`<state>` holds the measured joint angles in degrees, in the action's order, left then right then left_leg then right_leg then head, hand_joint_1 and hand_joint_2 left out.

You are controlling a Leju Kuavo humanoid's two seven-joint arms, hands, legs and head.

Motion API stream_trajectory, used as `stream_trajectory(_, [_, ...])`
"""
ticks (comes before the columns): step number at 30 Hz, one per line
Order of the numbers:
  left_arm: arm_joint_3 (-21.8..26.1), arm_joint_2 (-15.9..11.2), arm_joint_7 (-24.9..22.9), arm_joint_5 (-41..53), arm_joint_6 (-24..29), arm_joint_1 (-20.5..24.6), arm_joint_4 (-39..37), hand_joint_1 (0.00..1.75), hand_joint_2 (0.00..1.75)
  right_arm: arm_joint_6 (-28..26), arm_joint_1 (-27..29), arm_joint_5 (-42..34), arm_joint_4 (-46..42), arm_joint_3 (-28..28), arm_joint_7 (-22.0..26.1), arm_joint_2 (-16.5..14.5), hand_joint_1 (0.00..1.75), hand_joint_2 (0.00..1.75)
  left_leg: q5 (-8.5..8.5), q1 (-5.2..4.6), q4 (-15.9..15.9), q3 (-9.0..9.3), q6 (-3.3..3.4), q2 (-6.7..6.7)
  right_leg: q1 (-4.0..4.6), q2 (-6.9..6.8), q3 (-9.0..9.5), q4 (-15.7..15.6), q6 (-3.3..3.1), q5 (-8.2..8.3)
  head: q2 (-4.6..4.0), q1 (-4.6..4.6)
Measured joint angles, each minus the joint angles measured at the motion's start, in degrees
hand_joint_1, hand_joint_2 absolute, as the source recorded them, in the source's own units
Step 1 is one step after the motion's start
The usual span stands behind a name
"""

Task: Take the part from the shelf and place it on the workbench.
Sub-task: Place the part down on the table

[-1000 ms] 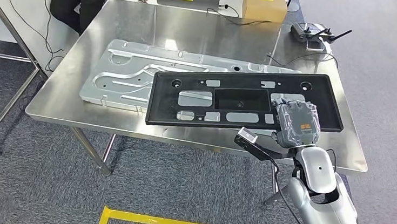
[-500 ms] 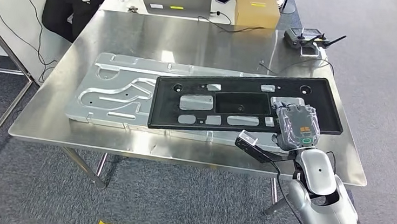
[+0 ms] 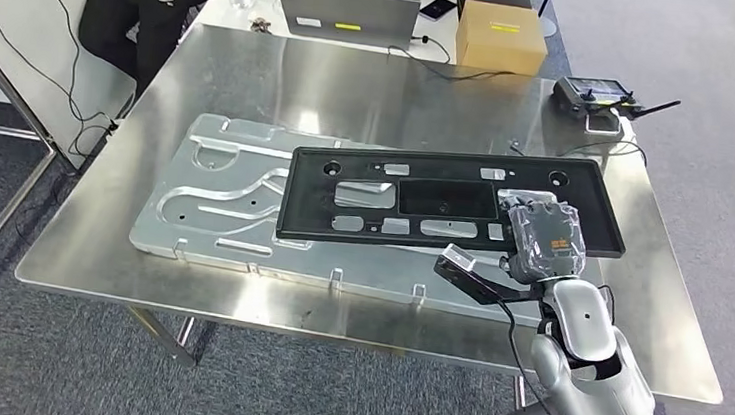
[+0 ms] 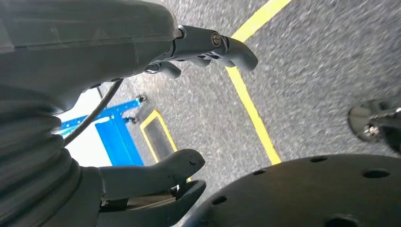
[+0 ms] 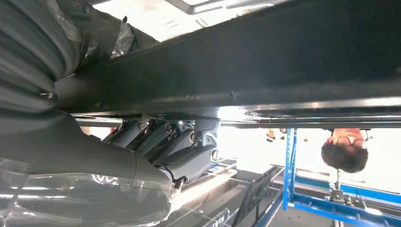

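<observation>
- The right hand [image 3: 543, 240] grips the black part [image 3: 445, 196] at its near long edge, close to one end.
- The part hangs over the worktop [image 3: 374, 88], above the silver stamped panel [image 3: 223, 210] lying there; whether it touches the panel I cannot tell.
- The left hand [image 4: 156, 182] hangs by the floor, fingers apart and holding nothing.
- Risk: held off-centre, the long part could sag or twist at its far end and scrape the panel.
- Letting go early could leave it sliding off the panel.

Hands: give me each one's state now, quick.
Left hand: open, holding nothing, fingers apart.
Right hand: holding the long black plastic panel by its near edge.
</observation>
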<state>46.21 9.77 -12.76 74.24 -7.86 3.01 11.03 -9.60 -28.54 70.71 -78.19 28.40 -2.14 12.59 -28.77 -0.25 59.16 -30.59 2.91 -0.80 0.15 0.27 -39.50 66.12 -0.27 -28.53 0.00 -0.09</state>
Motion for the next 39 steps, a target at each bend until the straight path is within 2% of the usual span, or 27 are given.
stream_trajectory(1, [0.01,0.09,0.01,0.02,0.01,0.02,-0.01,0.00,1.75,-0.03,0.02,-0.16,0.40,-0.06,0.06,0.02,1.69,1.75,-0.51,-0.17,-0.15,0.70,-0.09,-0.11,0.56,0.22,0.61,-2.86,-0.98,2.42,0.00,-0.10])
stream_trajectory(2, [0.02,0.19,0.02,0.03,0.01,0.10,-0.01,0.00,1.75,-0.08,0.01,-0.28,0.73,-0.13,0.14,0.03,1.69,1.75,-0.96,-0.22,-0.37,1.18,-0.29,-0.20,1.13,0.49,1.17,-5.07,-1.83,3.87,0.00,-0.15])
stream_trajectory(3, [0.02,0.32,0.02,0.04,0.01,0.18,-0.02,0.00,1.75,-0.13,0.05,-0.36,1.00,-0.23,0.20,0.05,1.69,1.75,-1.04,-0.24,-0.35,1.63,-0.51,-0.28,1.52,0.79,1.53,-6.34,-2.48,4.44,0.00,-0.22])
stream_trajectory(4, [0.02,0.36,0.02,0.08,0.02,0.27,-0.03,0.00,1.75,-0.17,0.06,-0.43,1.27,-0.32,0.25,0.07,1.69,1.75,-0.82,-0.27,-0.29,2.04,-0.85,-0.35,1.69,0.96,1.97,-6.91,-2.72,3.95,0.00,-0.27])
stream_trajectory(5, [0.03,0.31,0.01,0.10,0.02,0.31,-0.03,0.00,1.75,-0.21,0.08,-0.46,1.46,-0.40,0.29,0.06,1.69,1.75,-0.74,-0.34,-0.03,2.37,-1.11,-0.29,1.57,1.01,2.92,-7.89,-2.93,4.18,0.00,-0.23])
stream_trajectory(7, [0.05,0.17,-0.02,0.14,0.03,0.31,-0.02,0.00,1.75,-0.26,0.06,-0.49,1.77,-0.50,0.33,0.05,1.69,1.75,-1.16,-0.42,1.85,2.39,-1.63,-0.12,1.02,0.84,4.79,-8.82,-3.05,4.61,0.00,-0.29])
stream_trajectory(9, [0.06,0.05,-0.04,0.14,0.14,0.38,-0.02,0.00,1.75,-0.36,0.20,-0.64,2.06,-0.63,0.33,0.03,1.69,1.75,-3.75,-0.14,6.94,-0.37,-2.22,0.05,0.64,0.61,5.88,-9.06,-2.99,4.35,0.00,-0.39])
stream_trajectory(11, [0.09,-0.03,0.20,0.02,0.45,0.35,-0.02,0.00,1.75,-0.59,0.90,-0.96,2.48,-0.76,0.33,0.01,1.69,1.75,-6.65,0.36,12.62,-4.74,-2.99,0.20,0.48,0.56,6.37,-9.03,-2.79,3.67,0.00,-0.42])
stream_trajectory(12, [0.11,-0.08,0.42,-0.09,0.63,0.29,-0.02,0.00,1.75,-0.75,1.41,-1.12,2.76,-0.81,0.36,0.00,1.69,1.75,-6.73,0.58,13.56,-6.13,-3.40,0.27,0.34,0.56,6.66,-8.96,-2.59,3.29,0.00,-0.42])
stream_trajectory(13, [0.15,-0.11,0.67,-0.19,0.79,0.22,-0.02,0.00,1.75,-0.94,1.93,-1.30,3.12,-0.90,0.40,0.00,1.69,1.75,-5.43,0.79,12.65,-6.63,-3.77,0.33,0.12,0.58,7.01,-8.82,-2.33,2.87,0.00,-0.41])
stream_trajectory(15, [0.21,-0.17,1.00,-0.27,0.95,0.06,-0.02,0.00,1.75,-1.40,2.77,-1.65,4.01,-1.28,0.61,-0.03,1.69,1.75,-0.04,1.16,6.54,-5.35,-4.49,0.33,-0.36,0.63,7.69,-8.35,-1.59,1.80,0.00,-0.41])
stream_trajectory(16, [0.24,-0.18,1.15,-0.26,0.96,0.00,-0.03,0.00,1.75,-1.75,3.04,-1.89,4.66,-1.62,0.77,-0.08,1.69,1.75,1.45,1.16,3.43,-4.73,-4.61,0.31,-0.54,0.65,7.88,-7.97,-1.19,1.31,0.00,-0.43])
stream_trajectory(17, [0.28,-0.20,1.25,-0.26,0.92,0.00,-0.03,0.00,1.75,-2.08,3.24,-2.14,5.33,-1.97,0.94,-0.16,1.69,1.75,2.21,1.12,1.51,-4.29,-4.32,0.39,-0.57,0.68,7.81,-7.63,-0.77,0.89,0.00,-0.46])
stream_trajectory(18, [0.32,-0.21,1.34,-0.26,0.87,0.01,-0.04,0.00,1.75,-2.38,3.48,-2.38,6.07,-2.37,1.14,-0.25,1.69,1.75,2.30,1.02,0.70,-4.20,-3.76,0.43,-0.52,0.69,7.69,-7.36,-0.36,0.51,0.00,-0.47])
stream_trajectory(19, [0.36,-0.20,1.40,-0.24,0.79,0.03,-0.05,0.00,1.75,-2.58,3.72,-2.56,6.74,-2.74,1.33,-0.33,1.69,1.75,2.11,0.94,0.53,-4.32,-3.14,0.55,-0.41,0.69,7.65,-7.09,-0.21,0.23,0.00,-0.48])
stream_trajectory(20, [0.39,-0.18,1.42,-0.21,0.70,0.04,-0.05,0.00,1.75,-2.66,4.00,-2.67,7.27,-3.03,1.49,-0.41,1.69,1.75,2.59,0.97,0.59,-4.21,-2.64,0.62,-0.30,0.66,7.58,-7.02,-0.36,0.12,0.00,-0.48])
stream_trajectory(23, [0.43,-0.06,1.39,-0.18,0.53,0.08,-0.06,0.00,1.75,-2.72,4.55,-2.91,8.50,-3.61,1.84,-0.61,0.42,0.44,3.00,0.97,0.41,-4.18,-2.45,0.43,-0.20,0.59,7.79,-7.18,-1.21,0.20,0.00,-0.45])
stream_trajectory(24, [0.46,-0.04,1.38,-0.23,0.41,0.13,-0.06,0.00,1.75,-2.72,4.58,-3.02,8.89,-3.81,1.94,-0.69,0.00,0.00,2.94,0.96,0.39,-4.18,-2.36,0.36,-0.20,0.57,7.91,-7.36,-1.22,0.16,0.00,-0.44])
stream_trajectory(28, [0.58,-0.03,1.30,-0.33,-0.14,0.21,-0.06,0.00,1.75,-2.71,4.49,-3.37,10.69,-4.45,2.40,-1.28,0.00,0.00,2.66,0.91,0.34,-4.12,-1.94,0.26,-0.18,0.54,8.32,-7.97,-1.31,0.02,0.00,-0.45])
stream_trajectory(32, [0.72,-0.03,1.19,-0.52,0.40,0.27,-0.06,0.00,1.75,-2.73,4.40,-3.41,11.93,-4.73,2.78,-1.87,0.00,0.00,2.54,0.83,0.36,-4.08,-1.74,0.29,-0.20,0.52,8.38,-8.11,-1.15,-0.02,0.00,-0.45])
stream_trajectory(36, [1.18,-0.03,1.20,-0.85,0.83,0.28,-0.06,0.00,0.00,-2.73,4.36,-3.46,12.77,-4.97,2.84,-2.27,0.00,0.00,2.52,0.80,0.39,-4.03,-1.69,0.31,-0.26,0.46,8.40,-8.16,-0.22,-0.01,0.00,-0.45])
stream_trajectory(39, [1.47,-0.08,1.25,-0.89,0.90,0.28,-0.06,0.00,0.00,-2.72,4.33,-3.51,13.23,-5.01,2.93,-2.48,0.00,0.00,2.53,0.80,0.39,-3.95,-1.68,0.33,-0.27,0.47,8.41,-8.14,0.27,0.00,0.00,-0.45])
